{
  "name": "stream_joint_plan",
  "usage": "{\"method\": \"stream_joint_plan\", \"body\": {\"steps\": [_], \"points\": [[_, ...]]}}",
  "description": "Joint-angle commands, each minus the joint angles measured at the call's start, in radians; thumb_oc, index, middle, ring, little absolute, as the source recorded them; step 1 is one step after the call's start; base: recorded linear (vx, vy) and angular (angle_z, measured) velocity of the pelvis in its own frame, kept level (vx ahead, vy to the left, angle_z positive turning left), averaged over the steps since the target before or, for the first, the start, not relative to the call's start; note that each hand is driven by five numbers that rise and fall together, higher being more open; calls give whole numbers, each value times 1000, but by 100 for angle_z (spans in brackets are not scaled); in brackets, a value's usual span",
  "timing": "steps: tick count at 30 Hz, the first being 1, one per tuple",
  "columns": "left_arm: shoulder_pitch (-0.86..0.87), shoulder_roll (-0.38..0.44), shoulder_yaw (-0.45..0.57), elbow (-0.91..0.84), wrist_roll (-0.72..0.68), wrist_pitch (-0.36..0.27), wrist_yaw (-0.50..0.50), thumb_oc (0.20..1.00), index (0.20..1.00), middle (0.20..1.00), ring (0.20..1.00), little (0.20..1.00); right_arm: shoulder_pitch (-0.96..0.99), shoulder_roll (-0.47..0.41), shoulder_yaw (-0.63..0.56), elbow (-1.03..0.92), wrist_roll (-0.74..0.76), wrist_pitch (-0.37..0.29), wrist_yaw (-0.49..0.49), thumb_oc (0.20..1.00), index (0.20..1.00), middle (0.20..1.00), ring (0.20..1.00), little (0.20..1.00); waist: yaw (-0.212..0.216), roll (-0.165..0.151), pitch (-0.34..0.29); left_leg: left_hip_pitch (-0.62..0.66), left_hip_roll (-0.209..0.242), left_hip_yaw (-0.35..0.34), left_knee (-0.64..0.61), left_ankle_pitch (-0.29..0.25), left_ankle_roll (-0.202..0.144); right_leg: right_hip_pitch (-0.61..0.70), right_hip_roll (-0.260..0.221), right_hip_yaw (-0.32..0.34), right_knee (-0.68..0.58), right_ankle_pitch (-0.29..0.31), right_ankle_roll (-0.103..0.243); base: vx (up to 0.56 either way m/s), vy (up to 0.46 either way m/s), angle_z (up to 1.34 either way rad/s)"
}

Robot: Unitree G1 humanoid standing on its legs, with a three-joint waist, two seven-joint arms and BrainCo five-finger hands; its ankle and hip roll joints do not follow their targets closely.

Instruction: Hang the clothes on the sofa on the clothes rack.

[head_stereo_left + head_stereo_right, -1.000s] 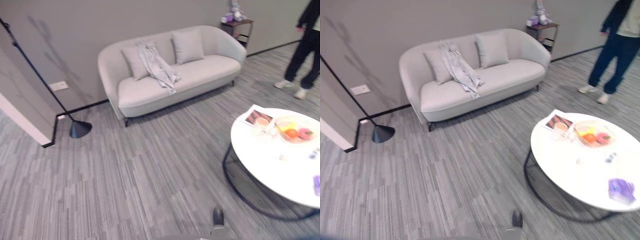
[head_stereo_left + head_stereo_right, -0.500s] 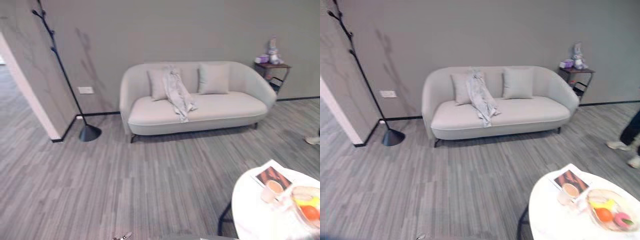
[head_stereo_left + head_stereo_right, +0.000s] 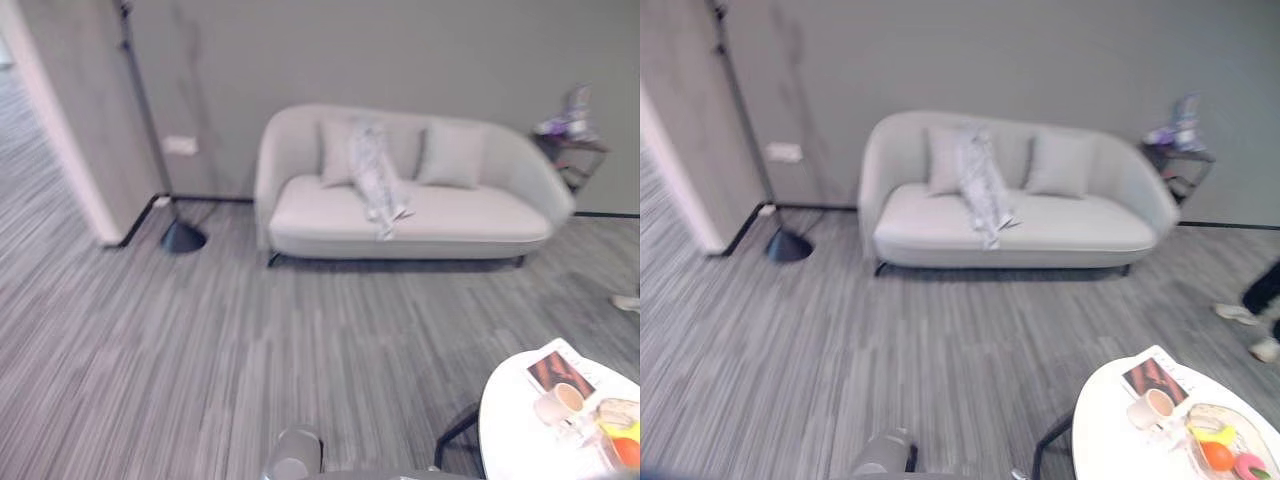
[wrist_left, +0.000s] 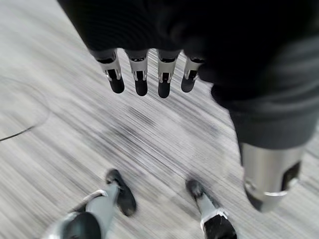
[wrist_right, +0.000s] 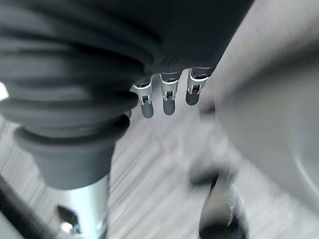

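We see the sofa (image 3: pixel 410 205) against the wall, clothes rack (image 3: pixel 160 140) just left of it. Clothes (image 3: pixel 375 175) drape over the sofa back onto its seat. Left hand (image 4: pixel 199 45) and right hand (image 5: pixel 99 64): fingers released, grasping nothing.

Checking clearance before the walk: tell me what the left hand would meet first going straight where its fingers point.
Probably the grey floor: the left hand hangs empty, its straight fingers pointing down at it.

The left robot hand (image 4: pixel 149 74), silver-fingered with dark tips under a dark ribbed cover, is hanging with fingers straight and relaxed, holding nothing, thumb apart. The right robot hand (image 5: pixel 168 97) is likewise hanging, its fingers extended and empty.
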Motion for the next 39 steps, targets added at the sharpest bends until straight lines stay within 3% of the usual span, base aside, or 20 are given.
{"method": "stream_joint_plan", "body": {"steps": [1, 2, 4, 5, 7, 8, 11, 13, 14, 16, 17, 19, 22, 24, 27, 32, 33, 35, 38, 39], "points": [[-93, 16, -105, -79, 51, -50, -12, 1000, 1000, 1000, 1000, 1000, 10, 85, -45, 74, -28, 30, 5, 1000, 1000, 1000, 1000, 1000, 7, -30, -95, 157, -55, -12, -516, 346, -65, 53, -21, -14, 253, 288, 29, 382, 294, -13], [-108, 10, -117, -91, 55, -50, -12, 1000, 1000, 1000, 1000, 1000, 7, 76, -45, 73, -27, 30, 1, 1000, 1000, 1000, 1000, 1000, -10, 12, -75, 213, -37, -18, -529, 340, -60, -12, -18, -33, 414, 264, 21, 246, 210, 42], [-108, 10, -117, -91, 55, -50, -12, 1000, 1000, 1000, 1000, 1000, 7, 76, -45, 73, -27, 30, 1, 1000, 1000, 1000, 1000, 1000, -10, 12, -75, 213, -36, -18, -529, 340, -60, -12, -18, -33, 414, 265, 21, 160, 123, 40], [-157, 15, -177, -137, 91, -59, 3, 1000, 1000, 1000, 1000, 1000, -2, 80, -28, 68, -26, 31, -12, 1000, 1000, 1000, 1000, 1000, -40, 63, -19, 295, -19, -24, -545, 338, -53, -88, -22, -71, 568, 224, 7, 378, 201, 5], [-175, 27, -230, -152, 147, -65, 14, 1000, 1000, 1000, 1000, 1000, -12, 94, -8, 57, -38, 28, -16, 1000, 1000, 1000, 1000, 1000, -55, 67, 10, 347, -27, -37, -556, 333, -47, -176, -6, -84, 574, 214, 11, 383, 110, -1], [-188, 33, -242, -160, 146, -64, 16, 1000, 1000, 1000, 1000, 1000, -13, 80, -8, 43, -35, 25, -15, 1000, 1000, 1000, 1000, 1000, -81, 64, 20, 359, -30, -45, -556, 341, -53, -229, 23, -80, 442, 237, 29, 324, -79, 10], [-191, 47, -227, -161, 140, -60, 17, 1000, 1000, 1000, 1000, 1000, -20, 54, -24, 26, -16, 40, -13, 1000, 1000, 1000, 1000, 1000, -124, 57, 41, 412, -35, -83, -556, 310, -62, -271, -18, -82, 100, 259, 46, 386, -135, 22], [-191, 47, -227, -161, 140, -60, 17, 1000, 1000, 1000, 1000, 1000, -20, 54, -24, 26, -16, 40, -13, 1000, 1000, 1000, 1000, 1000, -125, 58, 42, 414, -35, -84, -556, 310, -62, -269, -18, -83, 98, 259, 45, 203, -76, 28], [-199, 45, -230, -155, 140, -64, 17, 1000, 1000, 1000, 1000, 1000, -22, 41, -37, 11, 4, 46, -11, 1000, 1000, 1000, 1000, 1000, -152, 63, 55, 438, -13, -113, -556, 286, -62, -337, -53, -38, -54, 269, 54, 366, -142, 0], [-203, 40, -235, -151, 140, -67, 18, 1000, 1000, 1000, 1000, 1000, -25, 38, -38, 3, 10, 50, -9, 1000, 1000, 1000, 1000, 1000, -168, 69, 60, 455, 8, -135, -556, 279, -60, -380, -85, -6, -105, 290, 64, 378, -159, -2], [-205, 34, -237, -143, 143, -70, 21, 1000, 1000, 1000, 1000, 1000, -25, 38, -42, 0, 16, 55, -4, 1000, 1000, 1000, 1000, 1000, -183, 75, 62, 482, 41, -161, -556, 278, -59, -446, -148, 37, -138, 317, 80, 401, -210, 43], [-208, 37, -228, -126, 158, -62, 22, 1000, 1000, 1000, 1000, 1000, -30, 45, -47, 3, 16, 63, 8, 1000, 1000, 1000, 1000, 1000, -193, 56, 53, 518, 92, -188, -556, 275, -68, -456, -217, 55, -129, 346, 100, 593, -364, 92], [-194, 52, -211, -117, 171, -56, 26, 1000, 1000, 1000, 1000, 1000, -36, 52, -46, -9, 11, 64, 8, 1000, 1000, 1000, 1000, 1000, -177, 29, 30, 528, 120, -181, -554, 278, -73, -413, -234, 10, -121, 342, 100, 420, -331, 84], [-154, 62, -167, -106, 171, -54, 33, 1000, 1000, 1000, 1000, 1000, -53, 65, -30, -10, -13, 42, -1, 1000, 1000, 1000, 1000, 1000, -169, 33, 10, 538, 231, -157, -523, 314, -82, -412, -174, 10, 2, 346, 126, 647, -589, 26], [-131, 63, -133, -113, 152, -50, 32, 1000, 1000, 1000, 1000, 1000, -68, 61, -10, -38, -13, 29, -8, 1000, 1000, 1000, 1000, 1000, -153, 21, -8, 487, 312, -132, -411, 353, -63, -345, -107, -17, 24, 337, 132, 459, -491, -12], [-122, 62, -119, -119, 140, -46, 29, 1000, 1000, 1000, 1000, 1000, -67, 44, 6, -54, -12, 20, -17, 1000, 1000, 1000, 1000, 1000, -142, -9, -12, 431, 333, -121, -318, 360, -40, -288, -96, -35, -5, 341, 115, 289, -312, 13], [-141, 60, -149, -148, 139, -46, 31, 1000, 1000, 1000, 1000, 1000, -77, 15, 28, -86, -7, 12, -46, 1000, 1000, 1000, 1000, 1000, -114, -80, 32, 307, 367, -55, -136, 341, -26, -190, -130, -77, -48, 347, 98, 655, -638, 16], [-173, 46, -190, -189, 148, -57, 25, 1000, 1000, 1000, 1000, 1000, -77, 5, 33, -92, -9, 11, -49, 1000, 1000, 1000, 1000, 1000, -94, -84, 52, 271, 241, -50, -156, 294, -56, -106, -95, -101, -122, 321, 83, 612, -527, 88], [-176, 49, -208, -198, 143, -64, 25, 1000, 1000, 1000, 1000, 1000, -61, 7, 14, -86, 6, 18, -39, 1000, 1000, 1000, 1000, 1000, -86, -75, 59, 279, 162, -10, -263, 261, -75, -50, -64, -117, -162, 311, 80, 270, -157, 33], [-177, 48, -224, -196, 140, -65, 27, 1000, 1000, 1000, 1000, 1000, -51, 21, 6, -75, 8, 23, -36, 1000, 1000, 1000, 1000, 1000, -59, -70, 55, 216, 20, 15, -381, 255, -88, -17, -24, -101, -183, 292, 69, 200, -106, 0]]}}
